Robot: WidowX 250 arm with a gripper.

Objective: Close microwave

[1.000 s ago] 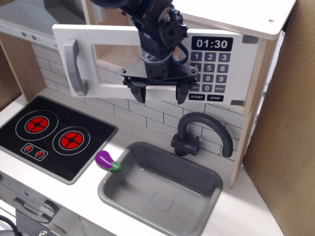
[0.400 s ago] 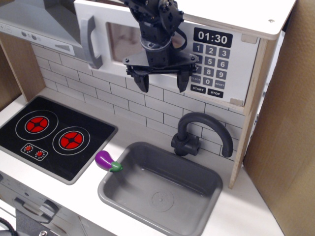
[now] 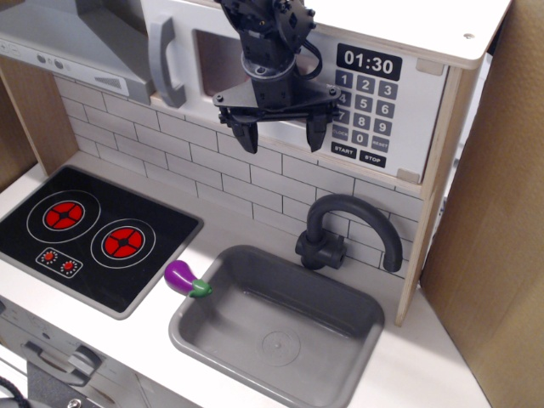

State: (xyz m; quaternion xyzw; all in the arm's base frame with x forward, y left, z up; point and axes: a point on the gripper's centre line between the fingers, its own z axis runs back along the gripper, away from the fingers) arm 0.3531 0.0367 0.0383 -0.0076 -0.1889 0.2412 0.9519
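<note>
The white toy microwave sits at the top of the play kitchen, with a black clock reading 01:30 and dark keypad buttons. Its door with the grey vertical bar handle lies nearly flat against the front. My black gripper is open, fingers pointing down, pressed against the door's clear window. The arm hides most of the window.
A grey slanted range hood is at upper left. Below are a black stovetop with two red burners, a purple toy eggplant, a grey sink and a dark faucet. A cardboard wall stands at right.
The door swung from partly open to nearly flat against the microwave front; its handle moved right and back. My gripper followed it inward, staying open.
</note>
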